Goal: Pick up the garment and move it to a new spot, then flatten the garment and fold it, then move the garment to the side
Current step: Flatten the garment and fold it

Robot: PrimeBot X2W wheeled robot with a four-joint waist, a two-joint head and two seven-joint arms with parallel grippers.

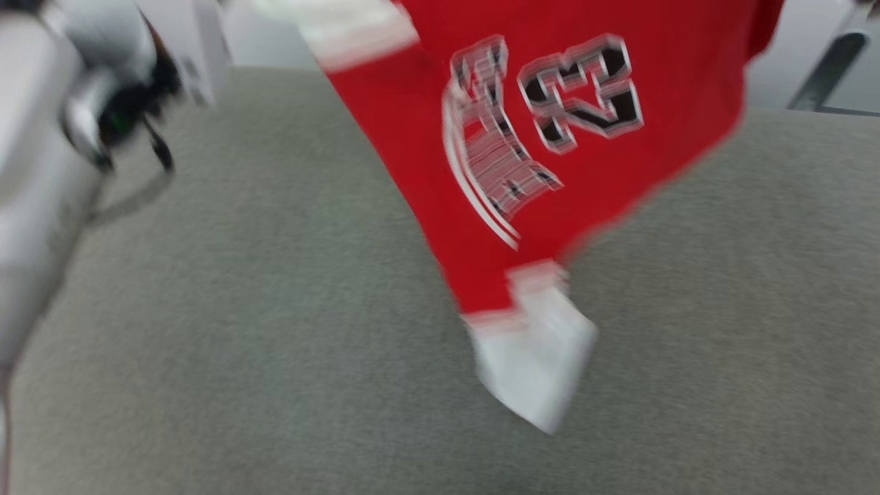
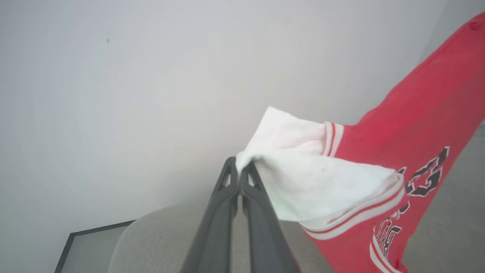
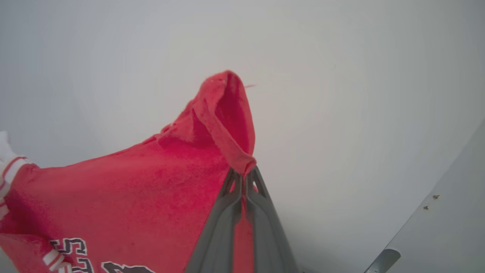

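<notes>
The garment (image 1: 550,137), a red jersey T-shirt with white sleeve ends and a black white-outlined number print, hangs in the air above the grey surface (image 1: 240,344). One white sleeve end (image 1: 536,364) dangles lowest, close over the surface. In the left wrist view my left gripper (image 2: 239,167) is shut on the other white sleeve end (image 2: 303,182). In the right wrist view my right gripper (image 3: 242,175) is shut on a bunched red edge of the garment (image 3: 151,197). The shirt stretches between the two grips. The head view is blurred.
A pale robot forearm with dark cabling (image 1: 103,89) stands at the head view's upper left. A plain white wall (image 2: 151,76) lies behind. A dark-framed panel (image 2: 87,246) sits beyond the grey surface's rounded corner, and a slanted dark bar (image 1: 828,69) shows at the far right.
</notes>
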